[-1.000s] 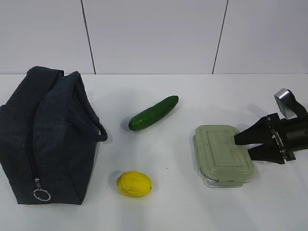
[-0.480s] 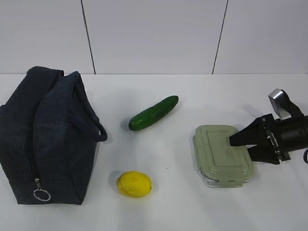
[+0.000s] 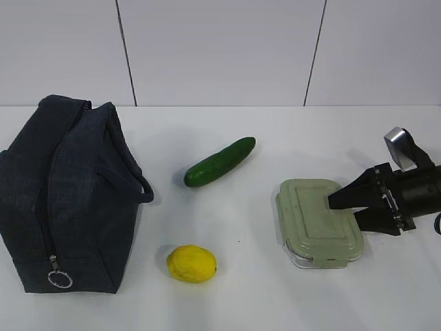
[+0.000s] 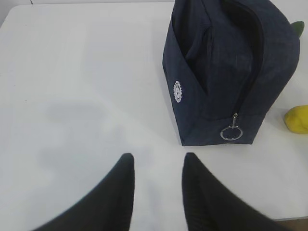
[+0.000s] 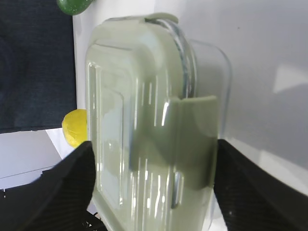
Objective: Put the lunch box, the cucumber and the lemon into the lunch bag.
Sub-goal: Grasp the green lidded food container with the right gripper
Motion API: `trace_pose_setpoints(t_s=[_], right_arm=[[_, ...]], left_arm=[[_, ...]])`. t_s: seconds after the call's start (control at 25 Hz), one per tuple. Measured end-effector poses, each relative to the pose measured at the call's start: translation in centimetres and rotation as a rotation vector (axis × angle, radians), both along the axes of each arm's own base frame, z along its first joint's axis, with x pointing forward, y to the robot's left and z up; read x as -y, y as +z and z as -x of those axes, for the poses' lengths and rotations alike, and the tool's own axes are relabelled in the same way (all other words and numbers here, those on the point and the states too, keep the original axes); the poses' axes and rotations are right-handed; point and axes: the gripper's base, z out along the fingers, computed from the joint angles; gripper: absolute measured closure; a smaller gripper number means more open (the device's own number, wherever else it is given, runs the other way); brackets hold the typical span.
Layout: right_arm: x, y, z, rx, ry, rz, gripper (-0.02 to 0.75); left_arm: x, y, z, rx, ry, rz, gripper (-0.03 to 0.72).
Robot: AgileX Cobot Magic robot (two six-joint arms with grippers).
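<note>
From the front, the right gripper (image 3: 342, 208) stood open at the lunch box (image 3: 318, 221), whose smooth glass looked heavy and slippery; the right wrist view showed its fingers (image 5: 65, 185) flanking the box, best gripped across its sides; the left gripper (image 4: 156, 166) hung open short of the bag (image 4: 226, 72).

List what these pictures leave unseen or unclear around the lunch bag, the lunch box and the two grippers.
- Lunch bag interior: hidden in both views by its closed fabric top.
- Lunch box contents: the pale green lid covers them in the exterior view; glare blurs the glass in the right wrist view.
- Right gripper: whether its fingertips touch the box is unclear.
- Left gripper: outside the exterior view.
- Cucumber: cut off by the top edge in the right wrist view.
</note>
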Motion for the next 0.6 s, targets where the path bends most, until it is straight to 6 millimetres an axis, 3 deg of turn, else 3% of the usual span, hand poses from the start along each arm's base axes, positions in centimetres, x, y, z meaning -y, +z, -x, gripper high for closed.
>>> trace_pose_setpoints(t_s=[0.6], right_arm=[[-0.77,0.0,-0.03,0.0,0.023,0.0,0.16]], left_arm=[[0.0,0.0,0.0,0.0,0.0,0.0,0.446]])
